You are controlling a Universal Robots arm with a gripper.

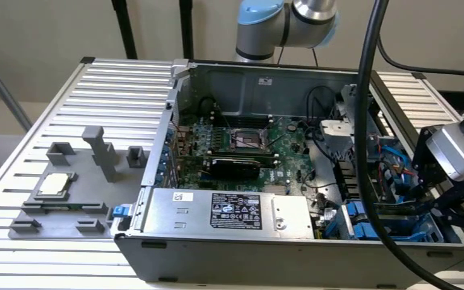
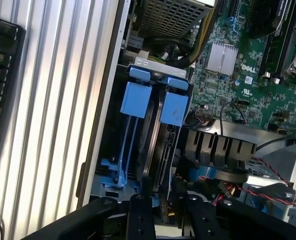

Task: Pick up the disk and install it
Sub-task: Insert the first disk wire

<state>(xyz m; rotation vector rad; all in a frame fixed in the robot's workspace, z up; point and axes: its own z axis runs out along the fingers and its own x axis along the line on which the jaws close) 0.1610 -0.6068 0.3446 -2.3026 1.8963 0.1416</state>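
The disk [image 2: 164, 150] stands on edge in the drive bay [image 2: 137, 62] at the corner of the open computer case [image 1: 240, 254], its bright blue carrier tab [image 2: 174, 107] at the far end. My gripper [image 2: 167, 216] is open at the disk's near end, one black finger [image 2: 137, 215] on each side. In the exterior view the gripper [image 1: 446, 208] hangs low over the blue bay area [image 1: 393, 232] at the exterior view's right. A second blue carrier [image 2: 135, 97] sits in the neighbouring slot beside the disk.
The grey power-supply box [image 1: 224, 211] with a black label lies along the case's front. The green motherboard [image 1: 248, 145] fills the middle, with cables [image 2: 268, 190] close to the bay. A small square processor chip [image 1: 55, 184] rests on a grey fixture on the ribbed table [image 1: 70, 266].
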